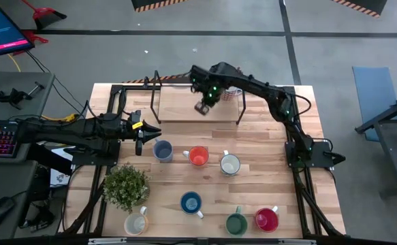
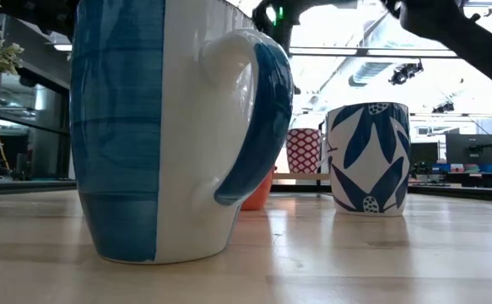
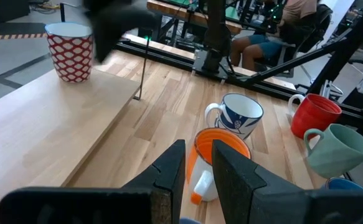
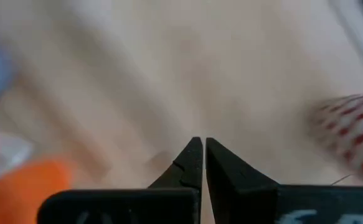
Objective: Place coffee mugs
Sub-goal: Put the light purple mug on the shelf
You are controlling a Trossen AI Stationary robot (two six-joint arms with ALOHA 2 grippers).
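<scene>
Coffee mugs stand scattered over my wooden bench (image 1: 266, 163), seven on the main surface and one up on the raised wooden shelf (image 1: 184, 109) at the far side. Nearest the front edge I see a cream ceramic mug (image 1: 136, 222) just beside the potted green plant (image 1: 125, 186), then a blue-glazed ceramic mug (image 1: 191, 203), a green ceramic mug (image 1: 236, 223) and a red ceramic mug (image 1: 266, 219). The next row back holds a grey-blue ceramic mug (image 1: 162, 150), an orange ceramic mug (image 1: 198, 156) and a white mug with a blue leaf pattern (image 1: 230, 164).

My left end effector (image 1: 150, 133) hangs high just beside the grey-blue mug, toward the shelf side of it. Its fingers (image 3: 169, 171) stand a narrow gap apart with nothing between them, and through its wrist camera the orange mug sits straight ahead.

Farther back, my right end effector (image 1: 203, 107) hovers over the shelf, well apart from the rows of mugs. Its fingertips (image 4: 193, 152) are pressed nearly together, holding nothing. Near it, at the shelf's far right, stands a white ceramic mug with a red lattice pattern (image 1: 233, 91), upright and touched by neither arm.
</scene>
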